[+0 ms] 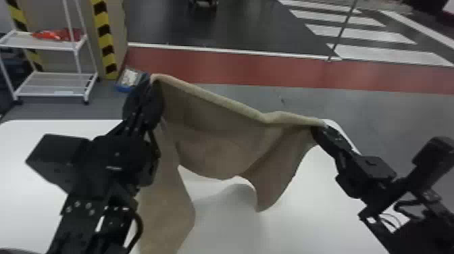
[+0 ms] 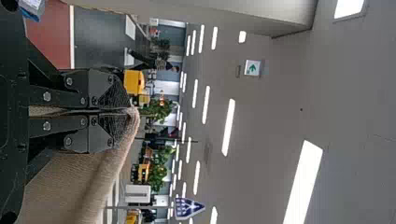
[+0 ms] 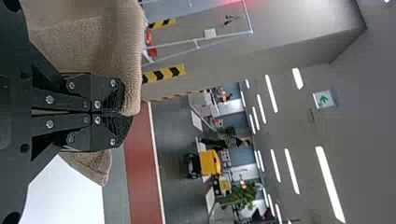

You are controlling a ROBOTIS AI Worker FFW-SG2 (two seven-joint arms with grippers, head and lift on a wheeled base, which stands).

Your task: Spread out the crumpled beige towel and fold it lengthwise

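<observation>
White tabletop (image 1: 304,209) lies below. Pinched at the head view's ten o'clock by the left gripper (image 1: 150,81) and at three by the right gripper (image 1: 319,127), the beige towel (image 1: 216,145) sags between them, one length hanging toward seven. Beyond, between nine and ten, stands a white rack (image 1: 40,46).

White table (image 1: 25,169) with rounded corners. Past its far left corner, white wheeled cart (image 1: 20,40) on floor, red-orange items (image 1: 64,34) on upper shelf. Yellow-black striped strip (image 1: 105,40) just beside cart; blue-edged box (image 1: 123,88) on floor near strip's foot. Beyond table's far edge, red floor band (image 1: 236,69) running crosswise, white stripes (image 1: 359,32) farther off toward right. Left wrist view: leafy plants (image 2: 159,108), yellow machine (image 2: 133,82), blue sign (image 2: 187,208), ceiling lights (image 2: 228,127), green-arrow sign (image 2: 252,68).
</observation>
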